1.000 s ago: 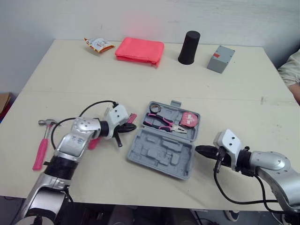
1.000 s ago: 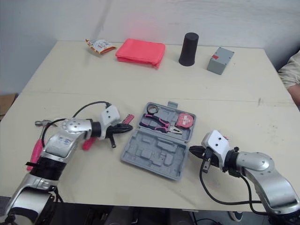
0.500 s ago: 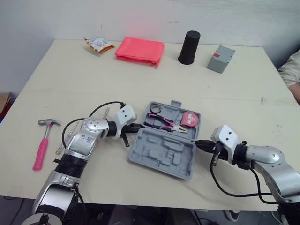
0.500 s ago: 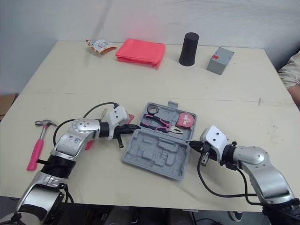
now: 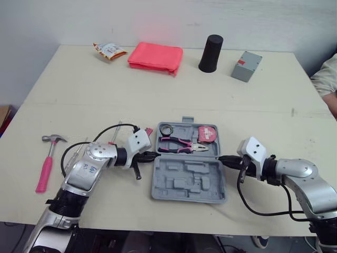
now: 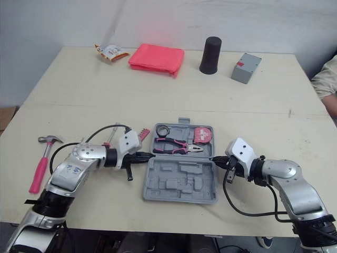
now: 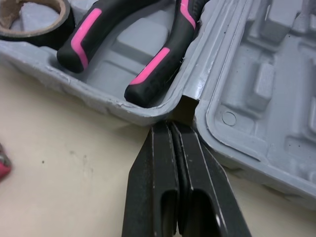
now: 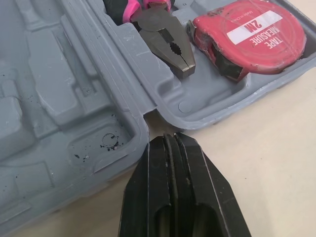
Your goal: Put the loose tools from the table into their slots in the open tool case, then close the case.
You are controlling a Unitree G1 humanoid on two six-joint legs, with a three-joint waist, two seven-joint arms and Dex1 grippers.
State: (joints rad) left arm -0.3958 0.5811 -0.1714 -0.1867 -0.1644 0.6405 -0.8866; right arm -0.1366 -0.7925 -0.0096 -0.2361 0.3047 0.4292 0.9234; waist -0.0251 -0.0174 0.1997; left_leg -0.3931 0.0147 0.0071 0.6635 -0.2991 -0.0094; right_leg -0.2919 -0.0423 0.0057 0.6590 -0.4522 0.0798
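- The hammer (image 5: 47,161), with its pink handle, lies loose on the table (image 5: 79,95) well out at nine o'clock from the tool case (image 5: 184,182). It is not yet in a slot.
- A slim tool (image 5: 115,133), too thin to identify, lies near ten o'clock from the case. A small red piece (image 5: 149,130) lies just beside the case's far-left corner.
- The left gripper (image 5: 152,155) has its fingers pressed together and holds nothing. Its tips sit in the hinge notch at the case's nine o'clock edge.
- The case lies open and flat. Its twelve o'clock half holds a tape roll (image 5: 167,129), pliers (image 5: 179,144) and a red tape measure (image 5: 206,133). The moulded six o'clock half is bare.
- The right gripper (image 5: 221,158) is also closed and empty. Its tips are at the matching hinge notch on the three o'clock edge.
- The step in hand looks like squaring or steadying the case between the two tips, not loading it.
- Next, the left gripper probably has to back off toward nine o'clock, spread its fingers and take a loose tool by the handle. The right tip could meanwhile brace the light case against sliding.
- Closing should wait, since the hammer's slot is unfilled.
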